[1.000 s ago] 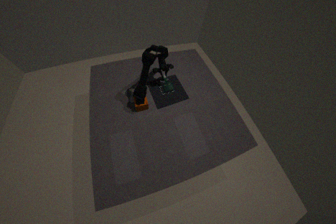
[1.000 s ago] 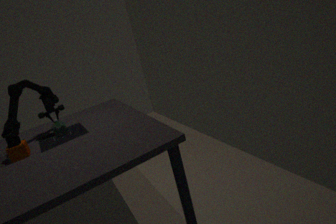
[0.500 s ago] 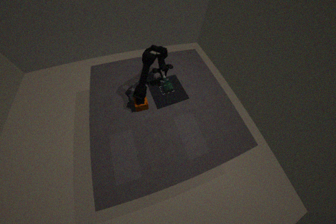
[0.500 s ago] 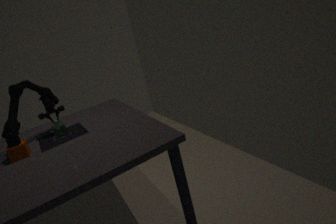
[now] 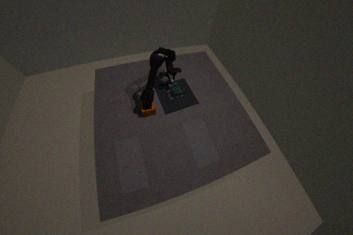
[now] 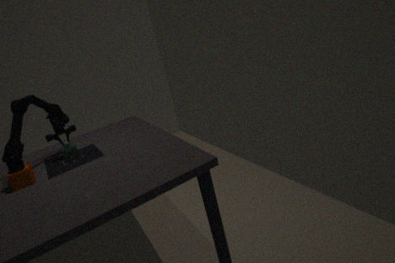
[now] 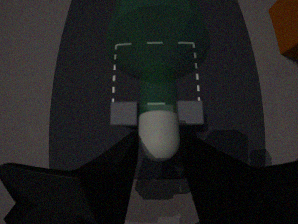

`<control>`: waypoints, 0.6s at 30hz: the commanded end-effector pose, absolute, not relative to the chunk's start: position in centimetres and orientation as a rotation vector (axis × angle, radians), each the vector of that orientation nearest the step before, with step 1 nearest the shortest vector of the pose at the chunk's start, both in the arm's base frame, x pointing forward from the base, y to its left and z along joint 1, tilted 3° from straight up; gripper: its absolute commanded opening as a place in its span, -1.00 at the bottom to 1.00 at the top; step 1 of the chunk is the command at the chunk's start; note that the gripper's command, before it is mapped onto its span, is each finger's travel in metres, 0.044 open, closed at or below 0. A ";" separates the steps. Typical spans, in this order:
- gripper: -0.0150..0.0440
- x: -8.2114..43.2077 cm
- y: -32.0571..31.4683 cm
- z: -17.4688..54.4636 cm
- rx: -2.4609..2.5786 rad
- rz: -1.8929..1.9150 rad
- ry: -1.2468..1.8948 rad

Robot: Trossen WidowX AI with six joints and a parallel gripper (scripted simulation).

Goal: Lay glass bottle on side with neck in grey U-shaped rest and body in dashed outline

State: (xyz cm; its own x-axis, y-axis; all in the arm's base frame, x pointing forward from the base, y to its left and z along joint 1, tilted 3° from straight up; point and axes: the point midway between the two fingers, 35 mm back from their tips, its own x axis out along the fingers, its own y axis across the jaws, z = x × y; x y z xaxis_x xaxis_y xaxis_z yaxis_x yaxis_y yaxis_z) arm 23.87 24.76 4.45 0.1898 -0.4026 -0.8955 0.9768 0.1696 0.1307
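Though dim, a translucent green bottle (image 5: pixel 176 90) (image 6: pixel 69 148) (image 7: pixel 157 55), white-capped.

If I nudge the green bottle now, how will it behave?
The green bottle is probably rigid and breakable, being see-through glass. Its rounded body would likely roll if freed, though the end effector grips its pale-capped neck end.
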 end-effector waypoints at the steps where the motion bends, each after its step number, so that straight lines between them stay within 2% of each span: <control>1: -0.09 24.0 24.9 4.0 0.872 -1.167 0.839; 18: -0.09 23.9 25.4 3.1 0.867 -1.157 0.843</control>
State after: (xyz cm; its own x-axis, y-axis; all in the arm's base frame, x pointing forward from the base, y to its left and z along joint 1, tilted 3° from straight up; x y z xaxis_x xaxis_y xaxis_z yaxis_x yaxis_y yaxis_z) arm 23.80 25.41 3.39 0.1941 -0.3990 -0.8962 0.9748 0.1804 0.1309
